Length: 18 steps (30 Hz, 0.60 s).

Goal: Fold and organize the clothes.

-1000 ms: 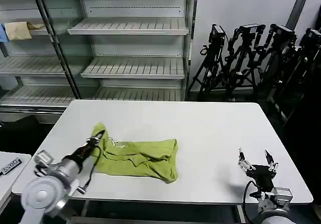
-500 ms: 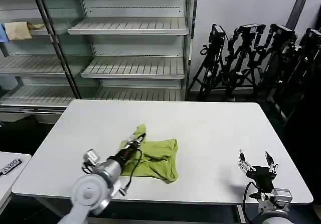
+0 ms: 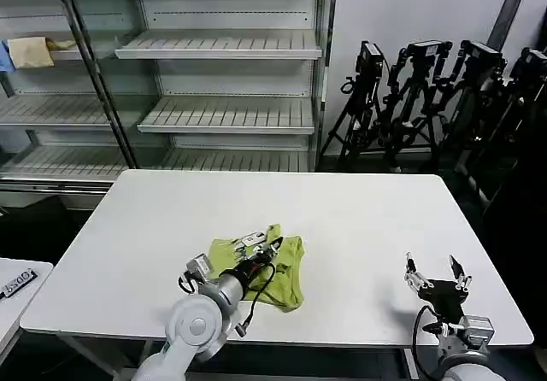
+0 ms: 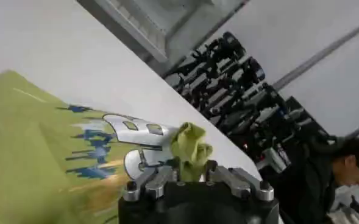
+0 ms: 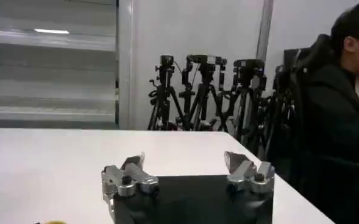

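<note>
The lime yellow-green shirt (image 3: 289,280) lies bunched on the white table (image 3: 359,214), a little left of centre near the front. My left gripper (image 3: 272,245) is over the shirt's upper middle, shut on a pinched fold of its fabric. In the left wrist view the green tuft (image 4: 191,145) sticks up between the jaws of the left gripper (image 4: 191,171). The fabric below (image 4: 27,146) shows a blue and white print. My right gripper (image 3: 438,273) rests open near the table's front right corner, its fingers (image 5: 132,170) spread wide with nothing between them.
Grey shelving (image 3: 226,112) stands behind the table, with a small beige cloth (image 3: 31,52) on a shelf at the far left. Black tripods (image 3: 427,90) crowd the back right. A low side surface (image 3: 15,285) sits at the left edge.
My left gripper has swept to the right, carrying the shirt's left edge over the rest. The shirt now covers a narrower patch. The right arm has not moved.
</note>
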Motion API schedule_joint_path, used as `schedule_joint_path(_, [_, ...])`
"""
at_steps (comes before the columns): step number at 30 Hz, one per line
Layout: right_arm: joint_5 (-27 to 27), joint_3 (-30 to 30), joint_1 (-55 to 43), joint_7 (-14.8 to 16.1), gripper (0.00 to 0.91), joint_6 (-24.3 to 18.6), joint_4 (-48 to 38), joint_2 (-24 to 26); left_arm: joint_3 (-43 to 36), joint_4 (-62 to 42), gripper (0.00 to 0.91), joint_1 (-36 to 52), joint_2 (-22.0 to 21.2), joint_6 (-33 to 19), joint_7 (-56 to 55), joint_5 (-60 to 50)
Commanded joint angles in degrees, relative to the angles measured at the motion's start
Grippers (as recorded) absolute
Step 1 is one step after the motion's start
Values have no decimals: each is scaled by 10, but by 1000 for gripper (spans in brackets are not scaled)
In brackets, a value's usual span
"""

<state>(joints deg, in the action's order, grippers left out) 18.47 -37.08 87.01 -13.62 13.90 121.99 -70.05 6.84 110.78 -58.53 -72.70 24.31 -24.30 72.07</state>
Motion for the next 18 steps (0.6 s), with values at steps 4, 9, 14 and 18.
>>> schedule_joint_path(4, [1,4,-8,0,907,1,-6,3,10,40,907,-20,5,6,12,-19])
schedule_joint_path(9, [2,6,-11,0,907,1,-9,2,72,89,907,-47,34,4,5,9])
schedule_joint_path(14, [1,13,-17,0,907,1,-10,-3,146,97,907,-79,86,6,4,-1])
schedule_joint_path(18, [-1,18,-19,0,907,1,-10,-6,185,84,907,-100,122,7,-1,-2])
